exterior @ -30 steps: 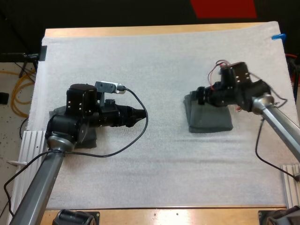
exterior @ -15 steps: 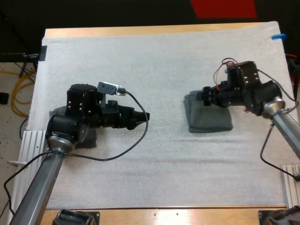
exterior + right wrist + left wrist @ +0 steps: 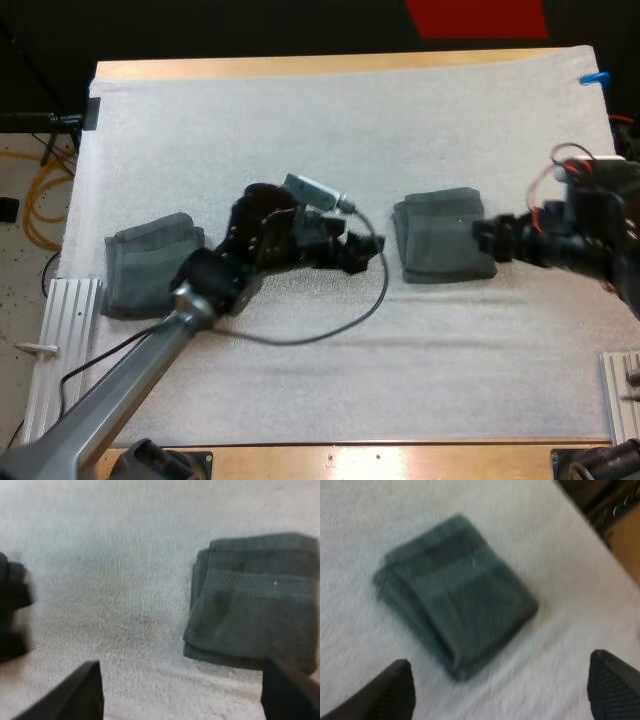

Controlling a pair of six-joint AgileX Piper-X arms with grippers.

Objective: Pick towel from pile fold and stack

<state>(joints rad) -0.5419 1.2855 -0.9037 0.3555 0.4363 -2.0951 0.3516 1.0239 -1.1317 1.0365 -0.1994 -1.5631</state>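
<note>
Mat [image 3: 300, 130] bears a folded towel [image 3: 445, 238] right of centre and another far left. My left claw [image 3: 357, 254], between them, and right claw [image 3: 485, 234], at the right towel's edge, gape empty. Next I'd move my left claw to the towel right of centre.

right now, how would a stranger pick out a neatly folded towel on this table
Start at the white mat and look to its right half. A folded towel lies flat there. Its edges are square with layers showing, like the folded towel by the mat's left edge.
</note>
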